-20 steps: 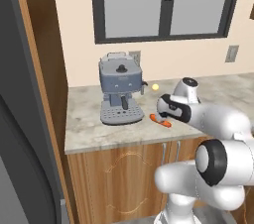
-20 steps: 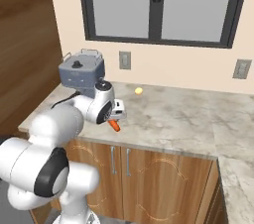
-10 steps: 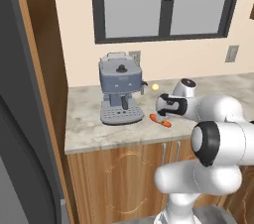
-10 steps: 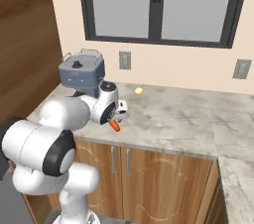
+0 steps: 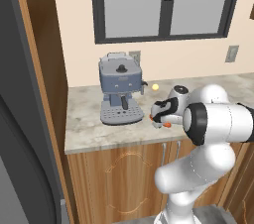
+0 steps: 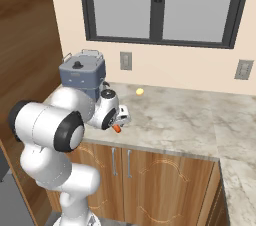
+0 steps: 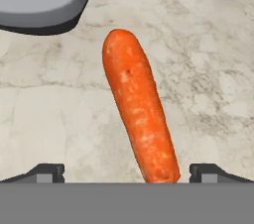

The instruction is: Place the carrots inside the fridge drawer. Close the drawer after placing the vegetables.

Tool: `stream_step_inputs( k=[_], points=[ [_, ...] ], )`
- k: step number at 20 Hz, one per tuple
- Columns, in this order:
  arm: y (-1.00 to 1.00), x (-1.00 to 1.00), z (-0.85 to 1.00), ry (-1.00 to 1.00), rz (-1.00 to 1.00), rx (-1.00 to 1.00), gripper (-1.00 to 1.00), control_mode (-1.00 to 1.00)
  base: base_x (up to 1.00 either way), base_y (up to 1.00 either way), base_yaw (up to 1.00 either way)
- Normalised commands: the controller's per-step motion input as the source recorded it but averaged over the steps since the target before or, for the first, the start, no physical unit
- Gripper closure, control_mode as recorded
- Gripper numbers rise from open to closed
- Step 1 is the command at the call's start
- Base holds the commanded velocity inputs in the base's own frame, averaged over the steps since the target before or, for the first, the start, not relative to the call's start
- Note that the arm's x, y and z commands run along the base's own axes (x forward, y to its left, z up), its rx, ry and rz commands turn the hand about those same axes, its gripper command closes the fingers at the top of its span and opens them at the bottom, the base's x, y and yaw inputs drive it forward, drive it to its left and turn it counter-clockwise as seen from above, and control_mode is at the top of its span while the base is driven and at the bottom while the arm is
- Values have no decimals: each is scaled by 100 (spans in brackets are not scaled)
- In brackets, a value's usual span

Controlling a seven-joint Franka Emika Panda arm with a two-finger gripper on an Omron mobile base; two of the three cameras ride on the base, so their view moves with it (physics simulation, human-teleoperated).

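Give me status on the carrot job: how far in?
Early. Nothing looks stowed: one carrot lies on the marble counter beside the coffee machine. In hand: the end effector hangs over that carrot, fingers open either side, not gripping. Left: grasp, carry the carrot to the fridge drawer, close it.

No text, label, brand, number or sign can be read anywhere, neither on the coffee machine (image 5: 120, 88) nor on the wall outlets (image 6: 243, 69).

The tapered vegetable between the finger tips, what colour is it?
Bright orange carrot, with paler flecks; it shows best in the hand view.
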Motion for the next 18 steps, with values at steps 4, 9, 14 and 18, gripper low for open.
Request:
stream_step_inputs(
  k=[4, 9, 14, 18],
  points=[
    [0, 32, -30, 1, 3, 0, -100, -100, 0, 0, 0],
    [0, 29, -20, 1, 4, 0, -100, -100, 0, 0, 0],
    [0, 26, -29, 2, 5, 0, -100, -100, 0, 0, 0],
    [12, 0, -52, 1, 5, -6, 100, -100, 0, 0, 0]
  ],
)
